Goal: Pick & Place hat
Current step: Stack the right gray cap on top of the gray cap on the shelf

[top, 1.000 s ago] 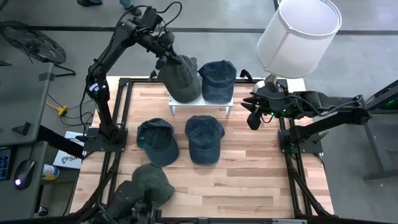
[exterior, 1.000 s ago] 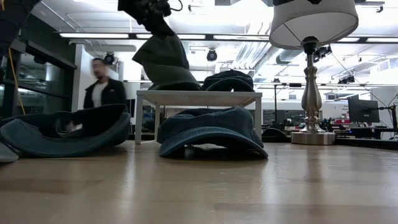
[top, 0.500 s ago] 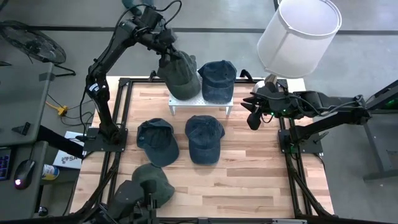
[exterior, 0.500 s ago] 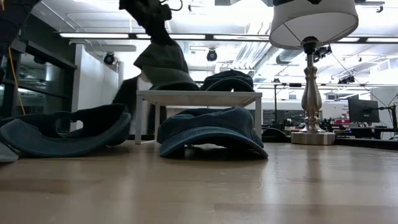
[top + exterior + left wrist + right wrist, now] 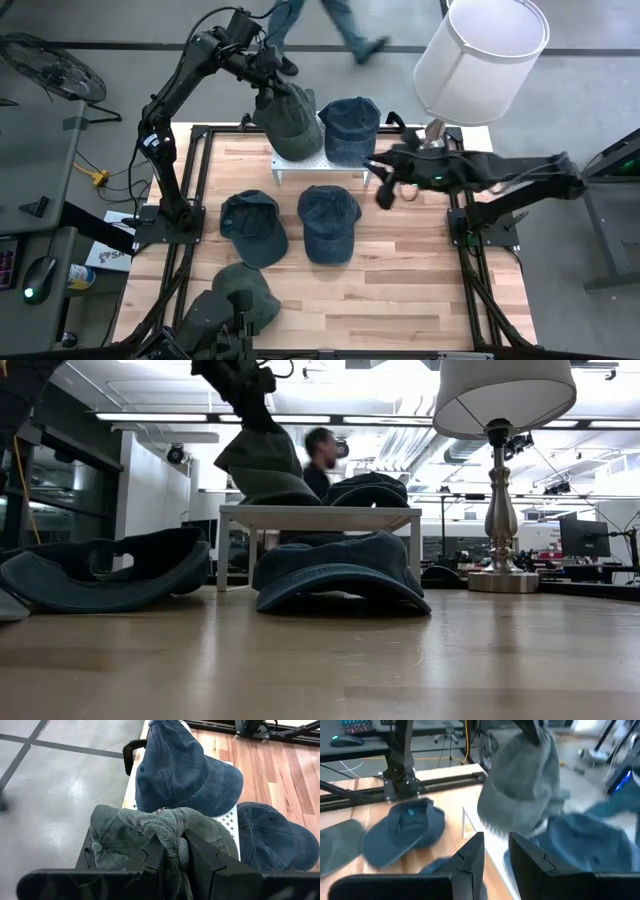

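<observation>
An olive-green hat point(image 5: 292, 122) hangs over the left half of a white stand point(image 5: 322, 168), with my left gripper point(image 5: 268, 88) shut on it from the far left. In the low view the hat's lower edge point(image 5: 275, 496) seems to rest on the stand's top. A blue hat point(image 5: 350, 128) sits on the stand's right half. Two more blue hats point(image 5: 252, 226) point(image 5: 328, 222) lie on the wooden table, and another green hat point(image 5: 245, 295) lies near the front edge. My right gripper point(image 5: 383, 195) hovers just right of the stand, with a narrow gap between its fingers point(image 5: 496, 847) and nothing in it. My left gripper pinches a bunched fold of the green hat's crown point(image 5: 170, 836) between its two fingers. The fingers slant down from the table's far left side. The hat hangs below them, crown up, its lower edge apparently on the stand's top.
A table lamp with a white shade point(image 5: 480, 45) stands at the far right corner. A black frame point(image 5: 200, 180) runs around the table. A person point(image 5: 320, 460) passes beyond the far edge. Bare wood shows at the front right point(image 5: 430, 290).
My right gripper has moved toward the table's left, closer to the white stand, and has tipped a little. My left gripper has turned slightly in place, and the green hat has swung a little with it. A person has walked past behind the table.
</observation>
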Robot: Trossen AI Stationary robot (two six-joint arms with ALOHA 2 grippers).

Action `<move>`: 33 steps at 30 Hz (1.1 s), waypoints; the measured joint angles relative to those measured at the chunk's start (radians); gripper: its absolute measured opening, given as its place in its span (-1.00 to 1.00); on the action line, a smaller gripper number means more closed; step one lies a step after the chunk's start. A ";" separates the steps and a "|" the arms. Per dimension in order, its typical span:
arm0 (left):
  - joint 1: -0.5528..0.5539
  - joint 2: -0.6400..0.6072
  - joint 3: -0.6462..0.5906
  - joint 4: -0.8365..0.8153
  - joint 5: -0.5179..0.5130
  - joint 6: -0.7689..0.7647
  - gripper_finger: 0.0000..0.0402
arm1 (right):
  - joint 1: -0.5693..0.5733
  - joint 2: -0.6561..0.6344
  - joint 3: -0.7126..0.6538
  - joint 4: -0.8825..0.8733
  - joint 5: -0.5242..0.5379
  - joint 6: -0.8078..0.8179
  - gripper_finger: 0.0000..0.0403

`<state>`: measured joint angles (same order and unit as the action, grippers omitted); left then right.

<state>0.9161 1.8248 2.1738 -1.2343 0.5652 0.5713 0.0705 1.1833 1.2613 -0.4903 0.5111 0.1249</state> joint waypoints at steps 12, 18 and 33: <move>0.000 0.000 0.000 -0.002 0.001 -0.004 -0.71 | -0.169 0.299 0.000 0.389 -0.170 -0.166 -0.53; 0.000 0.000 0.000 -0.002 0.002 -0.007 -0.71 | -0.193 0.398 0.000 0.405 -0.161 -0.411 -0.24; 0.000 0.000 0.000 -0.002 0.003 -0.027 -0.71 | -0.202 0.649 0.000 0.630 0.080 -1.001 0.09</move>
<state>0.9157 1.8244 2.1738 -1.2362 0.5682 0.5446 -0.1320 1.8324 1.2611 0.1399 0.5911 -0.8765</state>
